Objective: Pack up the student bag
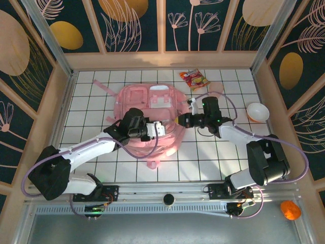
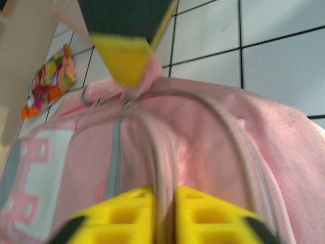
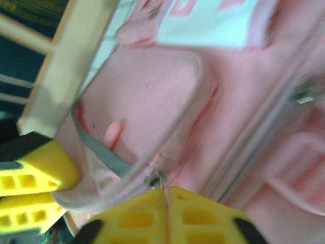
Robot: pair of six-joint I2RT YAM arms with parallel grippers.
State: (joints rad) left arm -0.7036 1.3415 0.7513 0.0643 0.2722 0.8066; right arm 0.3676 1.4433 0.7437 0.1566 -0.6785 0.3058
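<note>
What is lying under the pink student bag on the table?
The student bag rests on the white tiled table. Its fabric covers everything beneath, so whether any item lies under it cannot be seen.

The white gridded table (image 1: 101,86) carries the student bag (image 1: 137,96), a snack packet (image 1: 194,79) and a white bowl (image 1: 257,112).

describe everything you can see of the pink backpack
The pink backpack is soft woven fabric. It lies flat and front up on the white tiled table, with lighter panels, grey zip lines and zipped pockets. A strap trails from its upper left. The left gripper appears to pinch a zip-lined seam near its lower middle. The right gripper sits closed at a metal zip pull on its right side.
</note>
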